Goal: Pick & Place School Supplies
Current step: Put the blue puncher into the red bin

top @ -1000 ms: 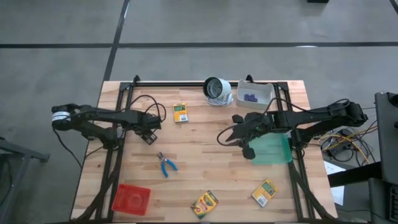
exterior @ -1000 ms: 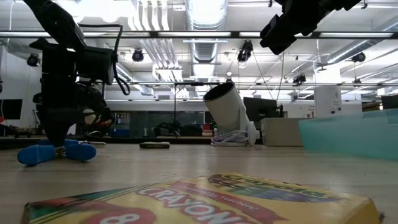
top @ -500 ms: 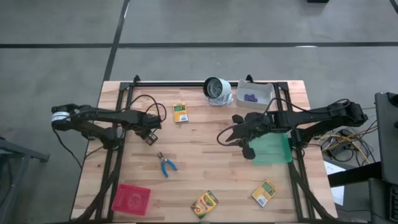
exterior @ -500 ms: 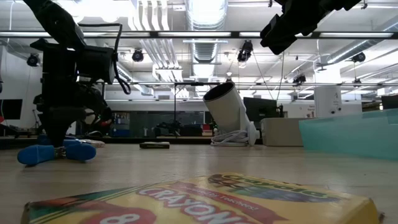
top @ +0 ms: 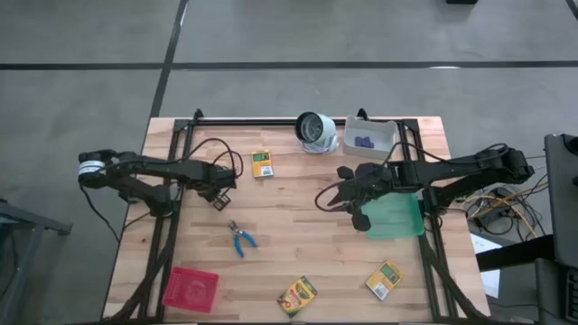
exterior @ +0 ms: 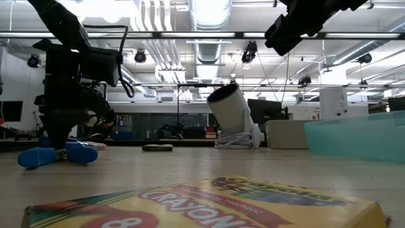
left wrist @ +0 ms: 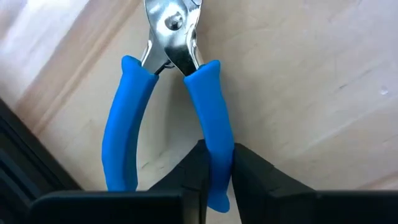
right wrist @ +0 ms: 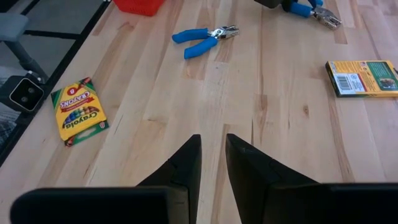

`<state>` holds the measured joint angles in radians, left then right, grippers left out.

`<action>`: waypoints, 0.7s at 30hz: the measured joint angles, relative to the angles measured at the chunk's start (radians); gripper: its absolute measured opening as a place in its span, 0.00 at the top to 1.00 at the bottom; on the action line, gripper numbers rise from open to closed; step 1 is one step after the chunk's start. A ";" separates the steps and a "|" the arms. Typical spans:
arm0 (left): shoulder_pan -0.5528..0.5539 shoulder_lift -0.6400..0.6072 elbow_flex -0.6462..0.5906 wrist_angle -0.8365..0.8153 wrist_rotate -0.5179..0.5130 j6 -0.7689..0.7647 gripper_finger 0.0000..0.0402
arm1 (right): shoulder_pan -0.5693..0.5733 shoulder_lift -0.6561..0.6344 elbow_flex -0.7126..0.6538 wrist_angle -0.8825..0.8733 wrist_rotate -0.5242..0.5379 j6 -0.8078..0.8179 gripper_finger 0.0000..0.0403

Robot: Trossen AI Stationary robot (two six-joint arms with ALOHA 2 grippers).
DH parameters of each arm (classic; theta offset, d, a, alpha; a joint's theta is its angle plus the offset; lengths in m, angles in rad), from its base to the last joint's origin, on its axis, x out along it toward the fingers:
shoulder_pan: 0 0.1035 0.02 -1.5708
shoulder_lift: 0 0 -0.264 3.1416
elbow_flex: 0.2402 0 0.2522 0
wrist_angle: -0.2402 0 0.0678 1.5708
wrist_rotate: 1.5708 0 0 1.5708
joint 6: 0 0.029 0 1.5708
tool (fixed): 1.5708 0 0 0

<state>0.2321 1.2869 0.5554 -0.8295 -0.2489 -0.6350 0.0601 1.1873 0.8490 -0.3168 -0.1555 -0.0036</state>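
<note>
Pinching one handle of the pliers (left wrist: 208, 99) near the desk's (top: 298, 212) left edge, the left gripper (left wrist: 216, 149) is just starting; second pliers (top: 241, 239) and three crayon boxes (top: 262, 162) are lying loose, purple pieces (top: 364, 141) are sitting in the far-right bin (top: 388, 134), and the right gripper (right wrist: 212, 140) is hovering mid-desk, narrow and empty.

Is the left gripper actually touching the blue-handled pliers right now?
Touching. The left wrist view shows the left gripper pinching one handle of the blue-handled pliers, with no gap visible on either side.
</note>
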 joint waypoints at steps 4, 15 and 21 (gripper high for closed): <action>0.002 -0.014 0.050 0.033 -0.081 0.026 0.87 | 0.000 0.000 0.000 0.000 0.000 0.000 0.83; -0.014 -0.068 0.223 0.017 -0.142 0.179 0.87 | 0.000 0.000 0.000 -0.001 0.000 0.001 0.83; -0.065 -0.081 0.337 0.017 -0.244 0.252 0.87 | 0.000 0.000 0.000 -0.001 0.000 0.002 0.83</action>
<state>0.1670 1.2057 0.8920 -0.8124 -0.4929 -0.3829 0.0601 1.1873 0.8490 -0.3180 -0.1558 -0.0017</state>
